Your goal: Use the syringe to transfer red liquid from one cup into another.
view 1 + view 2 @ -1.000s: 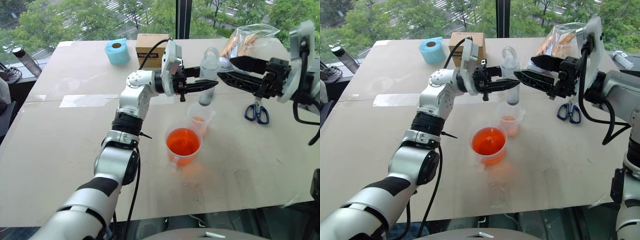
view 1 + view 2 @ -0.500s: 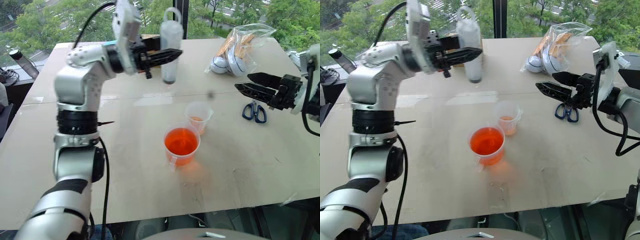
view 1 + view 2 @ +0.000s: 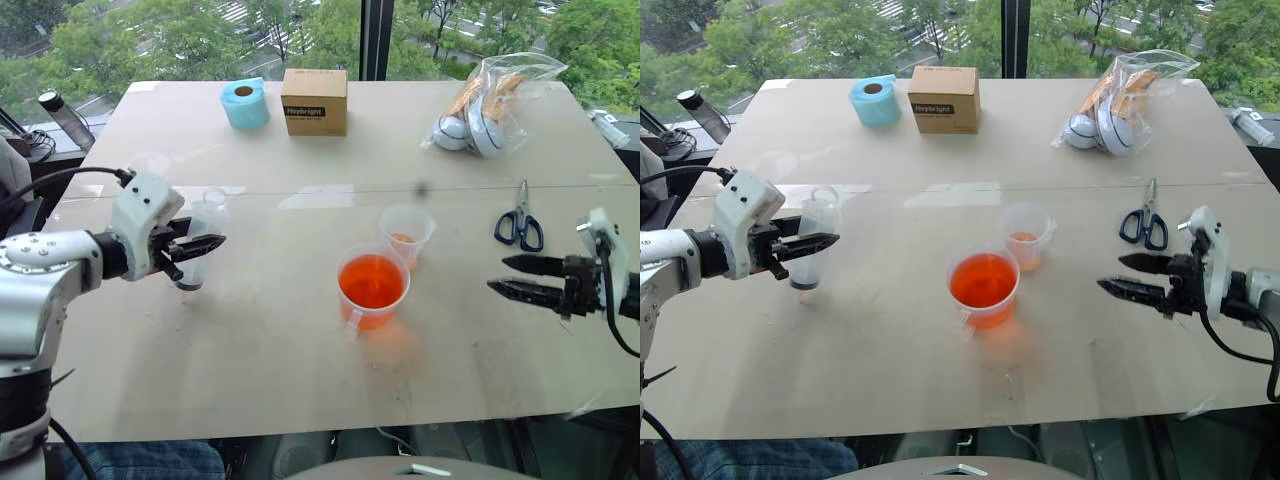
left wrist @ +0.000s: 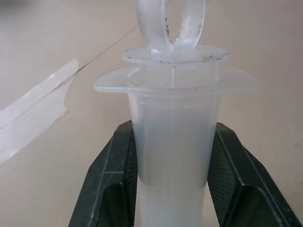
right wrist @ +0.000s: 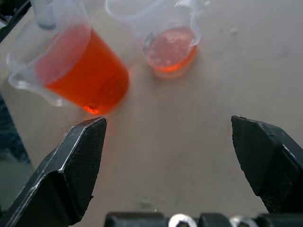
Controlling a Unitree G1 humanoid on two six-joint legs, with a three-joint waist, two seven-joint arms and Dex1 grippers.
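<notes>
My left gripper (image 3: 207, 243) is shut on the syringe (image 3: 192, 272), which stands upright over the table's left side, well to the left of both cups. In the left wrist view the black fingers (image 4: 118, 179) clamp its clear barrel (image 4: 173, 142) just under the flange and loop end. The wide handled cup (image 3: 372, 290) holds red liquid (image 3: 371, 281) near the table's middle. Just behind it stands the narrower clear cup (image 3: 405, 232) with a little red liquid at the bottom. My right gripper (image 3: 498, 274) is open and empty, to the right of the cups and pointing at them.
Blue-handled scissors (image 3: 519, 222) lie behind the right gripper. At the back are a plastic bag of balls (image 3: 490, 95), a cardboard box (image 3: 314, 100) and a blue roll (image 3: 245, 102). A dark bottle (image 3: 60, 115) stands off the table's left corner.
The left arm swung the syringe from above the narrower cup to the left and down, out to the table's left side. The right gripper drew back to the right and lower, staying open.
</notes>
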